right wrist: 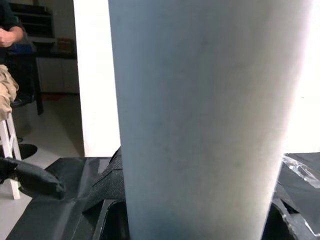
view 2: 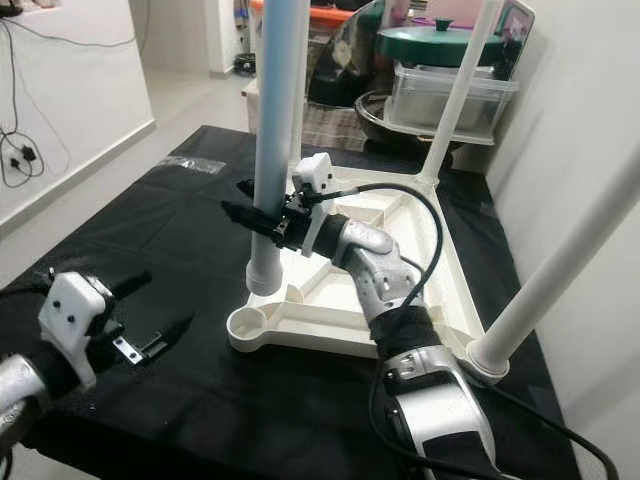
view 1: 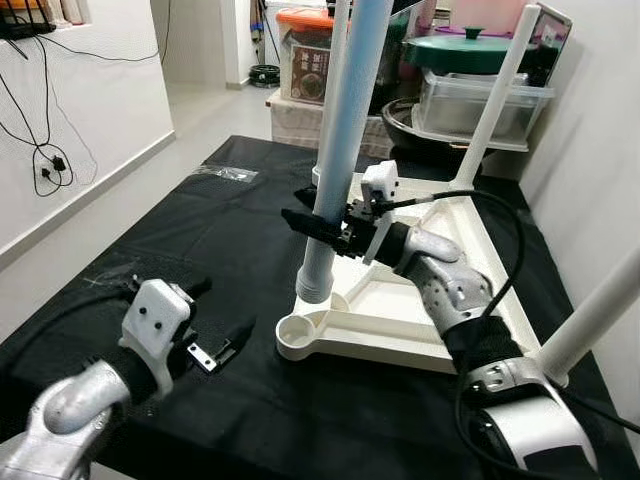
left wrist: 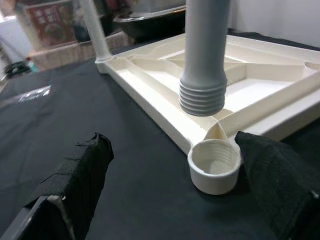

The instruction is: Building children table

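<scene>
The white table top (view 1: 400, 345) lies upside down on the black cloth. Three white legs stand in its corners, two far (view 1: 495, 100) and one at the near right (view 1: 600, 310). My right gripper (view 1: 318, 228) is shut on a pale grey-blue leg (view 1: 340, 120) and holds it upright. Its threaded end (left wrist: 202, 95) hangs just above the frame, slightly behind the round corner socket (left wrist: 214, 162) at the near left. My left gripper (view 1: 222, 312) is open, low over the cloth left of that socket, and both of its fingers (left wrist: 75, 185) show in the left wrist view.
Storage boxes, a green-lidded pot (view 1: 470, 50) and an orange-lidded tub (view 1: 305, 55) crowd the back. A wall runs close on the right. A clear plastic bag (view 1: 225, 173) lies on the far left of the cloth. A person (right wrist: 7, 55) sits in the background.
</scene>
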